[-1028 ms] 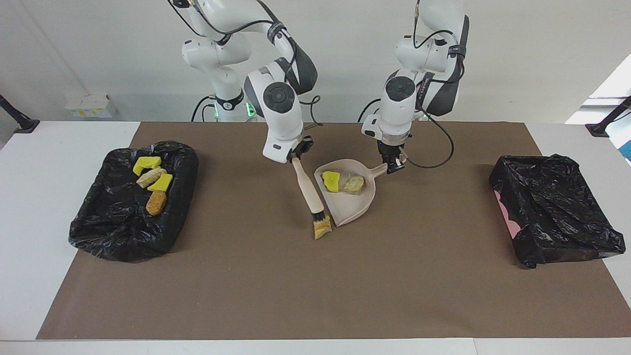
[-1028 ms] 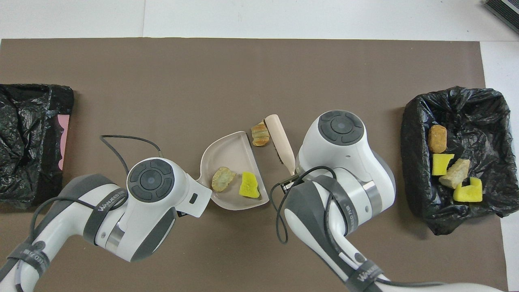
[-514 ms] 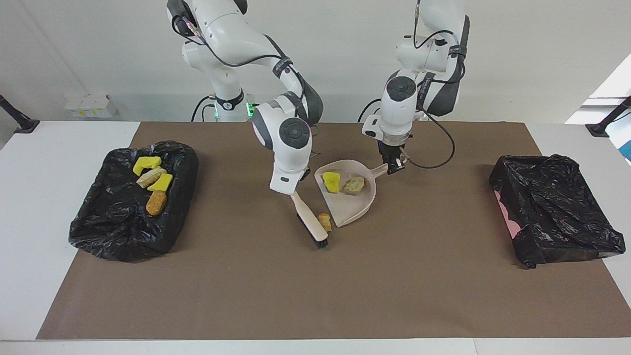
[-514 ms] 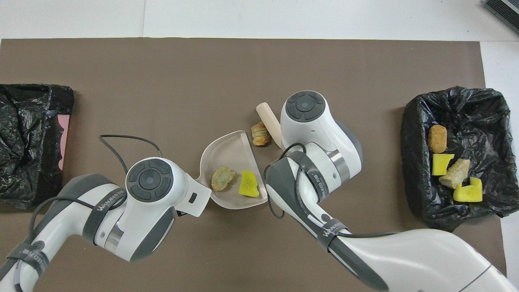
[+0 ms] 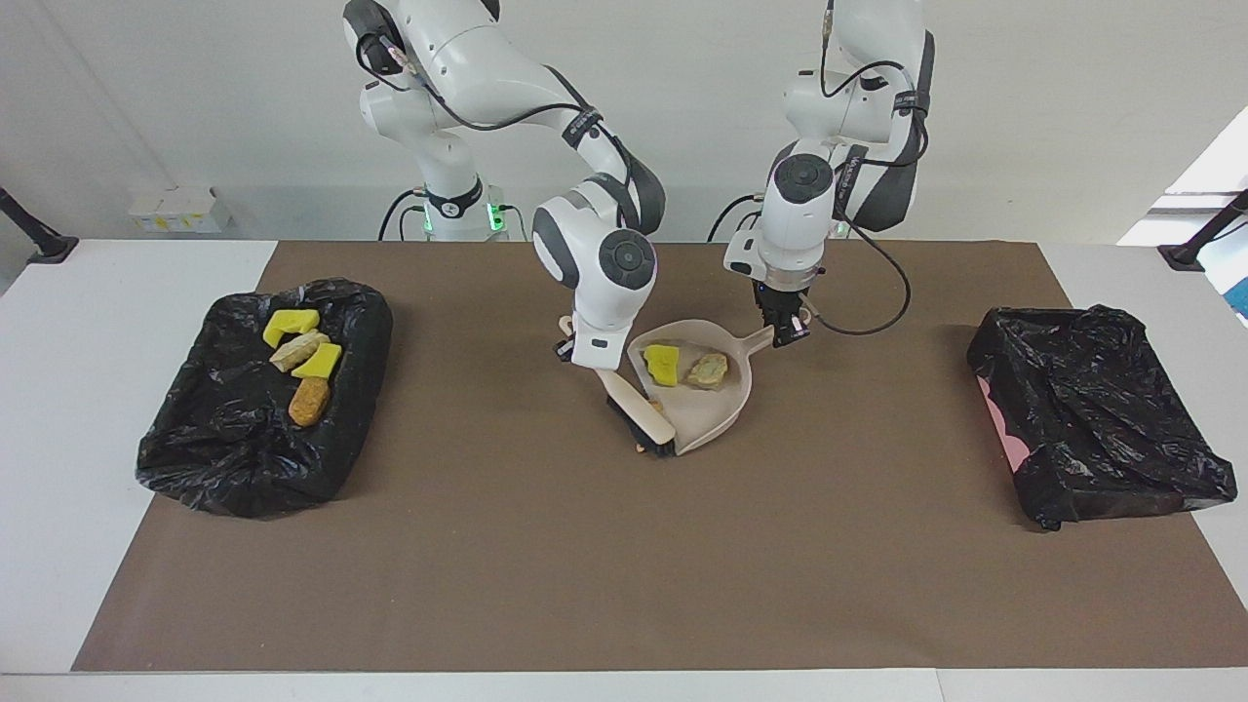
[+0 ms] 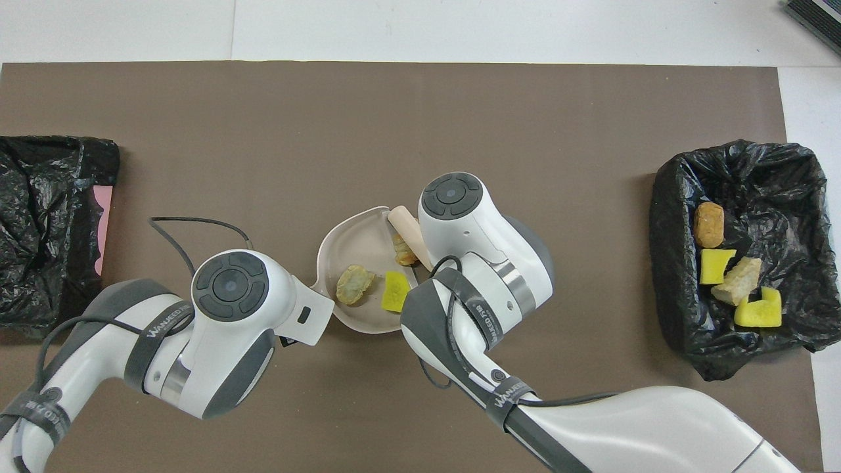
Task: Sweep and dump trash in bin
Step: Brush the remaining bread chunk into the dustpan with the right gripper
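Two arms, both working mid-table. Left gripper (image 5: 786,331) clamped on the handle of one beige dustpan (image 5: 717,409). Right gripper (image 5: 591,359), fingertips hidden under its wrist, reads as closed on the handle of one beige brush (image 5: 643,417), bristles at the pan's open edge. Trash count is seven: three in the dustpan, being one yellow sponge piece (image 5: 663,363), one tan lump (image 5: 707,369) and one orange-brown lump (image 6: 401,249) at the pan's mouth beside the brush. Four more in the black-lined bin (image 5: 224,458) at the right arm's end of the table: two yellow, one beige, one orange-brown. Second black-lined bin (image 5: 1092,429) at the left arm's end; no trash shows in it.
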Action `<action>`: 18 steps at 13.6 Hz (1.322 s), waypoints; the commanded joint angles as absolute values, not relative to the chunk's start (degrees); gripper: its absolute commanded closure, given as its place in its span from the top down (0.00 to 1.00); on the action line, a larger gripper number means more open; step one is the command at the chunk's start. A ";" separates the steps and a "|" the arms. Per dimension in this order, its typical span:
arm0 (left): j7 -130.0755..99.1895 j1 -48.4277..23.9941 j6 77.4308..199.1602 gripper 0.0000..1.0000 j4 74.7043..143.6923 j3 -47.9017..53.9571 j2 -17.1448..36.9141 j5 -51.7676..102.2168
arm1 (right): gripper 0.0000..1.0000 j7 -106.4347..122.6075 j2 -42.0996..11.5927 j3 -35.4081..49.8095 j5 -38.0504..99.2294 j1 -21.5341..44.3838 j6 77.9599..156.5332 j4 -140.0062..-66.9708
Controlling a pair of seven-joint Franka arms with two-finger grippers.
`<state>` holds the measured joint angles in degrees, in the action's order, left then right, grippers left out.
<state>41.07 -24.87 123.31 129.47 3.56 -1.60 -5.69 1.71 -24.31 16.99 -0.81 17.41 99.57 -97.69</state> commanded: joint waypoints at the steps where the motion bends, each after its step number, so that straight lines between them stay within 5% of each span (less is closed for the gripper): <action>1: 39.73 -24.08 125.42 0.00 131.22 3.69 -2.90 -6.86 | 0.00 3.78 -22.06 17.67 9.02 17.14 100.54 -100.11; 11: 39.90 -23.38 125.60 0.00 131.22 3.78 -2.81 -6.86 | 0.00 3.26 -16.18 17.40 12.93 10.72 95.37 -99.40; 18: 48.49 -15.57 123.67 0.00 125.86 3.60 -2.28 -6.94 | 0.00 -21.76 -14.06 17.49 8.53 17.03 99.48 -103.27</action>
